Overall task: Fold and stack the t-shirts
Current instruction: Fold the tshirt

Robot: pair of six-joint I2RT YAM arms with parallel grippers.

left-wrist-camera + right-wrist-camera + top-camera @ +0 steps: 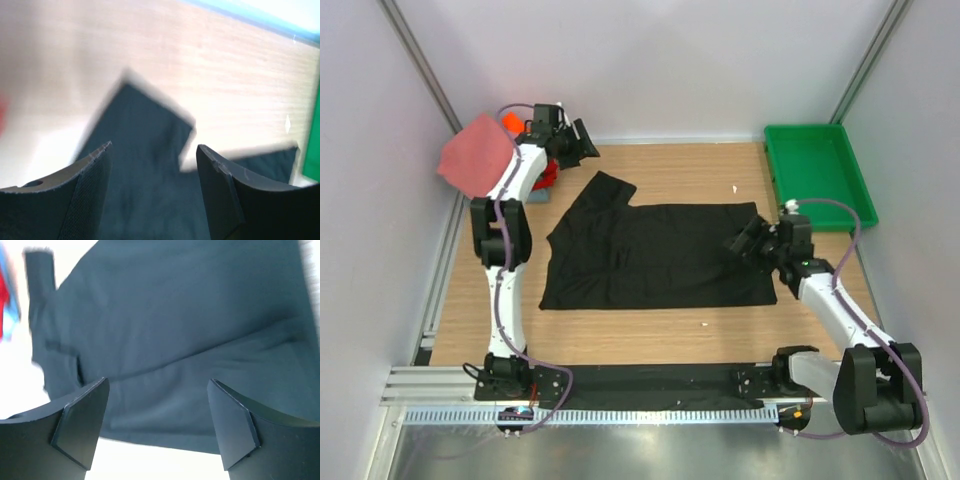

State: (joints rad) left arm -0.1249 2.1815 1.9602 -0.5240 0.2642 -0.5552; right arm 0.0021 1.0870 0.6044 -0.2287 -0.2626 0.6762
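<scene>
The black t-shirt [650, 255] lies spread flat in the middle of the table, one sleeve pointing to the back left. A stack of folded shirts sits at the back left corner: salmon-pink [475, 155] on top, orange [510, 122] and red [546, 177] edges showing. My left gripper [582, 140] is open and empty, raised behind the black sleeve; the sleeve [145, 145] shows below my left gripper [154, 150]. My right gripper [742, 243] is open and empty at the shirt's right edge; the shirt's cloth [170, 330] fills the view beyond my right gripper [159, 385].
A green plastic tray [817, 170] stands at the back right. The left arm's links partly cover the folded stack. White walls and metal posts close in the table on three sides. Small white specks lie on the wood.
</scene>
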